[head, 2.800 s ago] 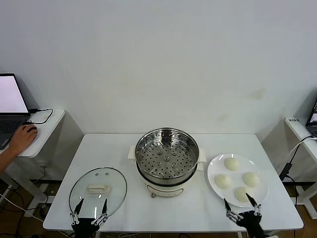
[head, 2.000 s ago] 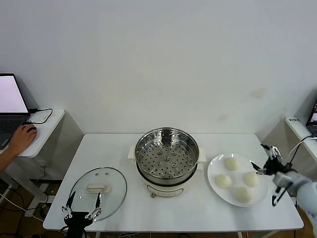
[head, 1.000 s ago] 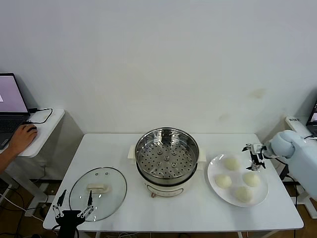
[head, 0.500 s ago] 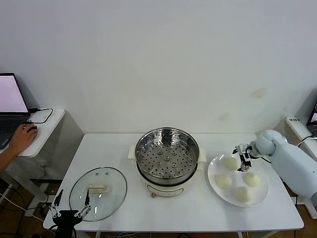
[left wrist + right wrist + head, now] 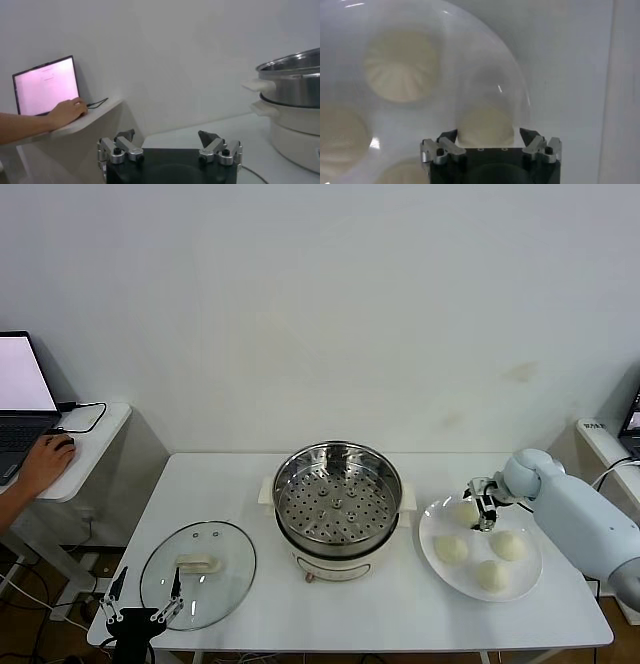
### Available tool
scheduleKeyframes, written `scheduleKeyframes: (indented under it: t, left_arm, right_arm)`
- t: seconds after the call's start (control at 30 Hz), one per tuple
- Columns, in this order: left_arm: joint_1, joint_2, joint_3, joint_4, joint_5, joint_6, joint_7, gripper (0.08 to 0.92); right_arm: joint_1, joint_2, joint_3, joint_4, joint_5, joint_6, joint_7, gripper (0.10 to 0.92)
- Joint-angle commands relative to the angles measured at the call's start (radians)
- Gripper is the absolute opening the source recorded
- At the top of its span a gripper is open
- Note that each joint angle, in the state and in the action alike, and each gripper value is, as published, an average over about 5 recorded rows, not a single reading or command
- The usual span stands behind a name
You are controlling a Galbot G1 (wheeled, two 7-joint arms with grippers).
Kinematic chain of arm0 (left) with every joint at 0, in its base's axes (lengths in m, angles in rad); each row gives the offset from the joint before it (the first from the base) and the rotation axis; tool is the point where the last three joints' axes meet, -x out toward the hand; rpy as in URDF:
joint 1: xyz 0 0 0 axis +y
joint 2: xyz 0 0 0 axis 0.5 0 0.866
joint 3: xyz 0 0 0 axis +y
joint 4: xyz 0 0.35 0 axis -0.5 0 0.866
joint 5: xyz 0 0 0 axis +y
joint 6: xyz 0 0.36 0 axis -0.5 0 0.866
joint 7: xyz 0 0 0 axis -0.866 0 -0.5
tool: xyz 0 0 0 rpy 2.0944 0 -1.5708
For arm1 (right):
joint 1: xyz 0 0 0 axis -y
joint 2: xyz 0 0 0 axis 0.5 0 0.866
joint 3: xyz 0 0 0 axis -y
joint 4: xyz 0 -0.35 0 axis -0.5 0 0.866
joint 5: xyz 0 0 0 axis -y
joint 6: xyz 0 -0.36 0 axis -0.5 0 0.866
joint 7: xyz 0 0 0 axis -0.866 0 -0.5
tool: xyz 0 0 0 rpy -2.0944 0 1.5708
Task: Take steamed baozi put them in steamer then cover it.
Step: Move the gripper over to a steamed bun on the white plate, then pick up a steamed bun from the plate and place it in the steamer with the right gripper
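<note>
Four cream-white baozi lie on a white plate point(image 5: 479, 545) to the right of the steamer point(image 5: 337, 506). My right gripper point(image 5: 481, 506) is open at the far baozi point(image 5: 462, 512), low over the plate. In the right wrist view that baozi point(image 5: 486, 125) sits between the open jaws of my right gripper point(image 5: 488, 136), with other baozi point(image 5: 401, 65) beyond it. The steamer is uncovered and its perforated tray holds nothing. The glass cover point(image 5: 198, 572) lies flat on the table at the front left. My left gripper point(image 5: 140, 610) is open and idle over the table's front left corner.
A side table at far left holds a laptop point(image 5: 20, 379) with a person's hand point(image 5: 45, 462) on a mouse. The left wrist view shows the steamer's side point(image 5: 295, 95) and the laptop point(image 5: 46, 85). Another desk edge point(image 5: 605, 446) stands at far right.
My right arm has swung up from the table's front edge and moved left over the plate to the far baozi. My left gripper moved slightly to the left.
</note>
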Motion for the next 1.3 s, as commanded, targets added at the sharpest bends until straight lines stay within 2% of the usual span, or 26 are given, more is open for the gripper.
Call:
scheduleKeyframes:
  t: [0.03, 0.27, 0.57, 0.83, 1.1, 1.3]
  left_arm:
    - [0.001, 0.001, 0.000, -0.001, -0.001, -0.001, 0.000, 0.823]
    - [0.003, 0.004, -0.001, -0.001, -0.004, -0.003, -0.002, 0.823]
    - [0.006, 0.008, -0.007, -0.009, -0.007, -0.002, -0.003, 0.823]
    - [0.009, 0.013, -0.007, -0.021, -0.014, -0.002, -0.003, 0.823]
    - [0.017, 0.025, -0.007, -0.032, -0.025, -0.004, -0.003, 0.823]
    - [0.016, 0.027, -0.007, -0.039, -0.031, -0.006, -0.003, 0.823]
  right_arm:
    - [0.002, 0.013, -0.002, -0.014, -0.007, -0.001, 0.003, 0.672]
    - [0.012, -0.009, -0.015, 0.016, 0.006, -0.008, -0.003, 0.598]
    - [0.101, -0.153, -0.122, 0.214, 0.130, -0.043, -0.025, 0.594]
    - [0.390, -0.266, -0.313, 0.350, 0.290, -0.052, -0.039, 0.594]
    - [0.782, -0.136, -0.553, 0.374, 0.485, -0.044, -0.028, 0.602]
    - [0.897, 0.031, -0.678, 0.385, 0.582, -0.009, 0.009, 0.602]
